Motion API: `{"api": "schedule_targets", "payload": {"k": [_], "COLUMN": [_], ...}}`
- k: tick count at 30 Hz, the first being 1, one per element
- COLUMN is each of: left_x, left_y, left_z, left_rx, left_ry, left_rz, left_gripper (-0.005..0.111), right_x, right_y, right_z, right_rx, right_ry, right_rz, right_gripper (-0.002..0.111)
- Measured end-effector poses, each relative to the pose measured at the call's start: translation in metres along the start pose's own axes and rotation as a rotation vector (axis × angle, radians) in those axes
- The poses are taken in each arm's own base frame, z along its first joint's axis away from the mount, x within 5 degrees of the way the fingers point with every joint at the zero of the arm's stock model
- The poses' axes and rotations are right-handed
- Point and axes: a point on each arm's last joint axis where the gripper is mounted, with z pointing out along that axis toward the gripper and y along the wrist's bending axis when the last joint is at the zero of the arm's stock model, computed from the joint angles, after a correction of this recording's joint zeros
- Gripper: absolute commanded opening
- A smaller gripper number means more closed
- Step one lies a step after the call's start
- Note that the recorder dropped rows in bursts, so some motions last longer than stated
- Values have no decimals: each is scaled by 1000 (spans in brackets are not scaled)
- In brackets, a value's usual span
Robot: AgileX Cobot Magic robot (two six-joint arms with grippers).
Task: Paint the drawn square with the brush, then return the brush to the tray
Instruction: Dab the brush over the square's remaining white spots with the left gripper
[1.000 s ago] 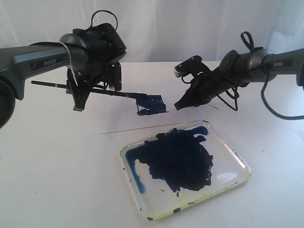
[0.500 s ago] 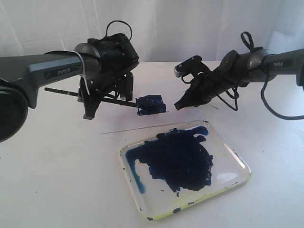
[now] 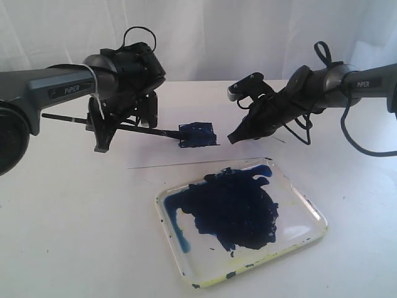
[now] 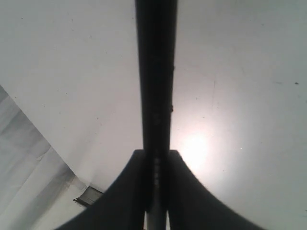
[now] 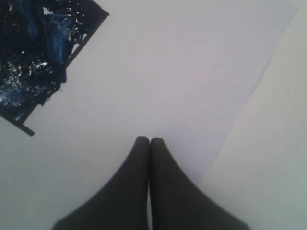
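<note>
The drawn square (image 3: 198, 135) on the white paper sheet (image 3: 167, 152) is filled with dark blue paint. My left gripper (image 3: 121, 126) is shut on the brush (image 3: 142, 130), a long black stick lying nearly level, its tip at the square's left edge. In the left wrist view the brush (image 4: 156, 72) runs straight out from between the jaws of the left gripper (image 4: 156, 155). To the right of the square, my right gripper (image 3: 232, 138) is shut with nothing in it, its tips held above the paper. The right wrist view shows the right gripper (image 5: 148, 141) and the painted square (image 5: 38, 52). The tray (image 3: 310, 214) lies in front.
The tray holds a big dark blue paint blob (image 3: 239, 208) and sits just in front of the paper's near edge (image 3: 186, 164). The paper's corner and side edge (image 5: 259, 81) show in the right wrist view, with bare table (image 5: 278, 143) beyond. White curtains hang behind.
The left gripper swung right with the brush over the square, then back left; the tip now rests at the square's left edge. The right gripper has not moved.
</note>
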Motion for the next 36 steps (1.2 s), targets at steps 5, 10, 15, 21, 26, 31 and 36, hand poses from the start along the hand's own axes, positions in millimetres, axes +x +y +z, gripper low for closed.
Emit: {"api": "schedule_targets", "payload": {"k": [5, 10, 15, 21, 26, 31, 36], "left_x": [4, 7, 11, 14, 17, 9, 2], "left_y": [2, 4, 6, 7, 10, 5, -1], "left_z": [4, 7, 11, 9, -9, -21, -26], "left_rx": [5, 10, 16, 22, 4, -8, 3], "left_ry": [6, 11, 17, 9, -25, -48, -68], "left_rz": [-7, -15, -35, -50, -68, -50, -40], "left_gripper": [0, 0, 0, 0, 0, 0, 0], "right_x": [0, 0, 0, 0, 0, 0, 0], "right_y": [0, 0, 0, 0, 0, 0, 0], "right_z": [0, 0, 0, 0, 0, 0, 0], "right_rx": [0, 0, 0, 0, 0, 0, 0], "right_ry": [0, 0, 0, 0, 0, 0, 0], "right_rz": [0, 0, 0, 0, 0, 0, 0], "right_gripper": [0, 0, 0, 0, 0, 0, 0]}}
